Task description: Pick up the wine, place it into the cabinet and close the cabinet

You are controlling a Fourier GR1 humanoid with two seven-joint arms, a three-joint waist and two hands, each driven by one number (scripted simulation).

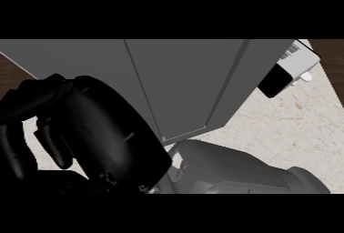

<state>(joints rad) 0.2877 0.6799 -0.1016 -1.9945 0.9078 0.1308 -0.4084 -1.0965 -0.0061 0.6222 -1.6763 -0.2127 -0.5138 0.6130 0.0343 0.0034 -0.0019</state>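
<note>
A grey cabinet [188, 82] fills the top middle of the head view. Its door stands open, swung out to the left. No wine bottle shows anywhere. My right hand [101, 136] is large and black at the left, close to the camera and in front of the cabinet's lower left corner. Its grey forearm [242, 170] comes in from the lower right. The fingers [53, 145] hang slack and curved at the far left, with nothing between them. My left hand does not show.
Pale marble counter [289, 132] lies to the right of the cabinet. A black and white appliance [285, 73] stands at the upper right, against the cabinet's side. Dark wood shows at the top corners.
</note>
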